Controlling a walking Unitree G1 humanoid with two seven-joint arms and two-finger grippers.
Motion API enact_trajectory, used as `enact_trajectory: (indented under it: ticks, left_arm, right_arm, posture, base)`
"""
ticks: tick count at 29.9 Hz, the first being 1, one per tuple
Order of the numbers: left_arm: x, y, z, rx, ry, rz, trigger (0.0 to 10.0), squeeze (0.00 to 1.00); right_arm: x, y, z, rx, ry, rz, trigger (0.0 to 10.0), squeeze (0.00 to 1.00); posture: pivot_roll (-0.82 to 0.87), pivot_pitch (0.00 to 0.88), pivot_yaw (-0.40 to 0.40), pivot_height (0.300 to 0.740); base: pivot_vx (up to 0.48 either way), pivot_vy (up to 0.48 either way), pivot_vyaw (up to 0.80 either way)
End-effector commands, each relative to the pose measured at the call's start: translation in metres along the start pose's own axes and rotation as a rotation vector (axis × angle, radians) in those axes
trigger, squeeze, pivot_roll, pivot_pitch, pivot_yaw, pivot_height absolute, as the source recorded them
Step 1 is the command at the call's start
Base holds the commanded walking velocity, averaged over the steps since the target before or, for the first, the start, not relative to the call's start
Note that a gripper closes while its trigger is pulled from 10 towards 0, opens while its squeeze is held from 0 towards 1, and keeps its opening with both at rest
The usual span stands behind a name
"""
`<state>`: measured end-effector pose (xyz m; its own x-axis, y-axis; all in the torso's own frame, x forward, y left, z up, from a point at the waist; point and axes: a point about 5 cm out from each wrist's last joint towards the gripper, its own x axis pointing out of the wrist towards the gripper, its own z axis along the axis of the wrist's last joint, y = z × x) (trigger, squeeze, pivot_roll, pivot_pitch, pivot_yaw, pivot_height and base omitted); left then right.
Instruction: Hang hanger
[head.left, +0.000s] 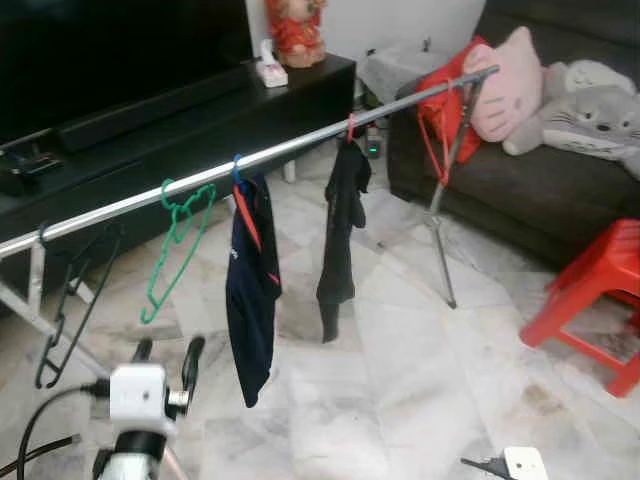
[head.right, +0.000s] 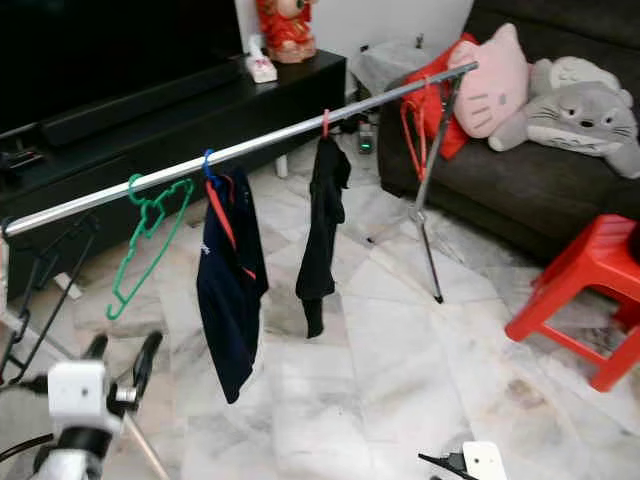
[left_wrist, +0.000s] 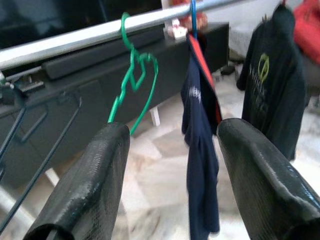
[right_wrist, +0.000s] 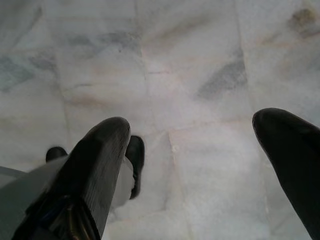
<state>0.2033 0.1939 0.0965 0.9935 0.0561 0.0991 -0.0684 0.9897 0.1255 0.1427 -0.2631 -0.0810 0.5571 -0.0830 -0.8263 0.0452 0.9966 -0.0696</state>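
- The green hanger (head.left: 178, 240) already sits with its hook over the silver rail (head.left: 290, 148), near the rail's left end, between a black hanger (head.left: 70, 300) on its left and a navy shirt (head.left: 250, 290) on a blue hook to its right.
- The left hand (head.left: 168, 362) is raised below and just nearer than the green hanger, its two black fingers (left_wrist: 90, 185) spread wide and holding nothing; in its wrist view the hanger hangs free beyond the gap between them.
- The right hand (right_wrist: 200, 165) points down at the marble floor (head.left: 420, 360), fingers wide apart and empty.
- By my reading the hang is essentially made, so the step in hand is reaching the empty left hand to the navy shirt.
- To do it well, move the left hand forward and right to the navy shirt, keeping the fingers spread so neither catches the thin green wire.
- Avoid any hard sideways sweep: the navy shirt hangs close and could be dragged along the rail.
- The hanger looks tilted, its lower part swung left; the hook seems to be over the rail, though how deeply it sits is hard to tell, so move slowly to avoid jolting the light stand (head.left: 440, 210).
- A black garment (head.left: 340, 240) farther right is well clear.
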Motion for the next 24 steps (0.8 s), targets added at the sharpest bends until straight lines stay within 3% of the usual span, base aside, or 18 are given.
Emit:
enact_trajectory:
  ticks: [1, 7, 24]
  left_arm:
    - [0.004, -0.005, -0.006, -0.008, 0.038, -0.004, 10.0, 0.0]
    - [0.015, -0.013, 0.002, -0.039, 0.05, -0.021, 10.0, 0.0]
    - [0.017, -0.017, -0.006, -0.046, 0.075, -0.046, 10.0, 0.0]
  right_arm:
    - [-0.001, 0.0, -0.005, -0.003, 0.016, 0.001, 10.0, 0.0]
    - [-0.001, 0.0, -0.006, -0.015, 0.027, -0.002, 10.0, 0.0]
    - [-0.001, 0.001, -0.006, -0.022, 0.026, 0.0, 10.0, 0.0]
  posture:
    - [-0.07, 0.0, 0.033, 0.74]
    - [-0.09, 0.0, 0.042, 0.74]
    - [-0.1, 0.0, 0.05, 0.74]
  base:
    - [0.0, 0.0, 0.0]
    - [0.0, 0.0, 0.0]
    - [0.0, 0.0, 0.0]
